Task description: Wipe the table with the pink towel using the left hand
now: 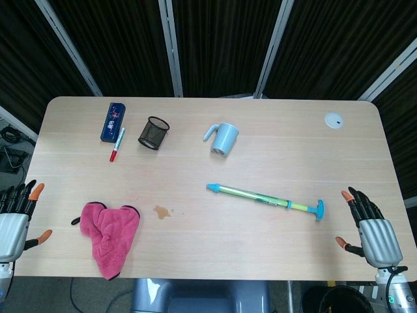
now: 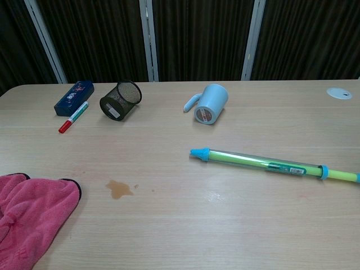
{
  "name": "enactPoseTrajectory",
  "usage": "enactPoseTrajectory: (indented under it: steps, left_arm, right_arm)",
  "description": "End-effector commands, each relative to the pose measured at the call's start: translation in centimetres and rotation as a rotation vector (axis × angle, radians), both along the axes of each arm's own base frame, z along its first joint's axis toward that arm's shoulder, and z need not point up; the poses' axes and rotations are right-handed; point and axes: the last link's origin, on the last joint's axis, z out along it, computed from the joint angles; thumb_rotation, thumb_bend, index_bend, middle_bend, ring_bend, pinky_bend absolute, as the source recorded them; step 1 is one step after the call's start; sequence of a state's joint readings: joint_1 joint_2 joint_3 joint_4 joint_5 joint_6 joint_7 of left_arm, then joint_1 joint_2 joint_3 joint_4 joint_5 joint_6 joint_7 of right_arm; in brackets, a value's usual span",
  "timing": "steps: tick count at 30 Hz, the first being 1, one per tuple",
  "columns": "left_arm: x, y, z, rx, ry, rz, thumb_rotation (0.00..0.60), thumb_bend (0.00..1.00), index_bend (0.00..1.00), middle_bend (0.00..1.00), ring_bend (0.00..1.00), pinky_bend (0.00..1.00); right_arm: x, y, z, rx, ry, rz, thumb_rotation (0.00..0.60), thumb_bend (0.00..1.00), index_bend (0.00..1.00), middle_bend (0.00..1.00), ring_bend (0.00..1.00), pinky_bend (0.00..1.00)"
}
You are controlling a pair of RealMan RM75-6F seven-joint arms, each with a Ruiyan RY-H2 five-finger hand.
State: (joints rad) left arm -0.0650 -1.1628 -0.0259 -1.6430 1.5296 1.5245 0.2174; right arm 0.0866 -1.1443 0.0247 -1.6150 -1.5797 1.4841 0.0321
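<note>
Pink towel — just beside open left robot hand.

One pink towel, one marker, one mesh cup, one mug, two hands.

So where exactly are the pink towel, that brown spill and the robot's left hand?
pink towel [image 1: 111, 238]: head view, middle of the crumpled cloth.
brown spill [image 2: 118, 189]: chest view, centre of the stain on the table.
left hand [image 1: 13, 228]: head view, grey back of the hand.
</note>
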Motion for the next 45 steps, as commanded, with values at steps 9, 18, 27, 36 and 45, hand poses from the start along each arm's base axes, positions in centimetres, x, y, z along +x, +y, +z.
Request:
enactPoseTrajectory:
  steps: [9,18,27,36,45]
  left_arm:
    - [0.0,-0.1,-0.1,-0.026,-0.002,0.018,0.600,0.00,0.00,0.00,0.00,0.00]
    - [-0.1,-0.3,-0.7,-0.197,0.018,0.106,0.600,0.00,0.00,0.00,0.00,0.00]
    - [2.5,0.1,-4.2,-0.332,0.064,0.118,0.600,0.00,0.00,0.00,0.00,0.00]
    - [4.9,-0.3,-10.0,-0.420,0.122,0.056,0.600,0.00,0.00,0.00,0.00,0.00]
    - [5.9,-1.8,-13.4,-0.490,0.132,0.052,0.600,0.00,0.00,0.00,0.00,0.00]
  right_arm:
    - [-0.1,0.0,0.0,0.000,-0.001,-0.004,0.600,0.09,0.00,0.00,0.00,0.17]
    - [0.0,0.0,-0.1,0.005,-0.005,-0.003,0.600,0.09,0.00,0.00,0.00,0.17]
    - [0.0,0.0,-0.1,0.005,-0.014,-0.007,0.600,0.09,0.00,0.00,0.00,0.17]
    - [0.0,-0.1,-0.1,0.005,-0.018,-0.008,0.600,0.09,0.00,0.00,0.00,0.17]
    - [0.1,0.0,-0.1,0.006,-0.020,-0.003,0.600,0.09,0.00,0.00,0.00,0.17]
